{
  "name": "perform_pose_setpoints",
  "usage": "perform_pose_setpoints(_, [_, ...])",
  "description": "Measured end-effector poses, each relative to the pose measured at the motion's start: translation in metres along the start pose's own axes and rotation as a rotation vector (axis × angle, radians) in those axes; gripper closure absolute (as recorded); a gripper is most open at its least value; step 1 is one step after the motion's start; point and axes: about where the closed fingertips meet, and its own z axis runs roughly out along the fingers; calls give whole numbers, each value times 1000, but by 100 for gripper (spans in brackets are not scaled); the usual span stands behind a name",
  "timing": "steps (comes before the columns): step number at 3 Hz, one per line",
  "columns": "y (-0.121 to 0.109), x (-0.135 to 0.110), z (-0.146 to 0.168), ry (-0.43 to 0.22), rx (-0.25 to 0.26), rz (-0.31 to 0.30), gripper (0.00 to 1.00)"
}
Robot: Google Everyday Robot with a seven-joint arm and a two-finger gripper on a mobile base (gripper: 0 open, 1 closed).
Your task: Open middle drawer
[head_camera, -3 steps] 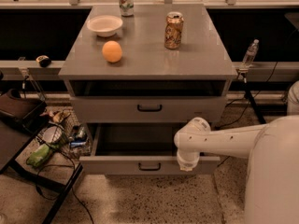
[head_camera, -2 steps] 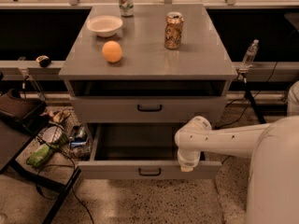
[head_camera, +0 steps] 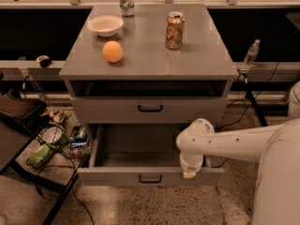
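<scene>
Camera view: middle drawer (head_camera: pixel 112 177) further out of the cabinet (head_camera: pixel 150 62) than a second ago, front nearer the camera in each of the three pictures, grey tray (head_camera: pixel 136 146) now showing nearly to its back wall. Gripper (head_camera: pixel 190 173) out along with it, pointing down at the front's top edge, right of the black handle (head_camera: pixel 150 178), touching or just beside the rim; open or closed, cannot tell. Drawer above (head_camera: pixel 103 110) shut, as before. Bowl (head_camera: pixel 105 25) and orange (head_camera: pixel 113 51) on top unmoved. Judged from this: task all but done, perhaps one last short pull left, then release and a lift clear without nudging the front back in.
</scene>
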Motion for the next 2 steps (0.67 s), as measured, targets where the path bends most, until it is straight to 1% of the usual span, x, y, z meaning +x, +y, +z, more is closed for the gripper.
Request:
perform_pose_setpoints(1, [0,0,-2,0,0,0,100])
perform_pose_setpoints(2, [15,8,-2,4,-18,14,100])
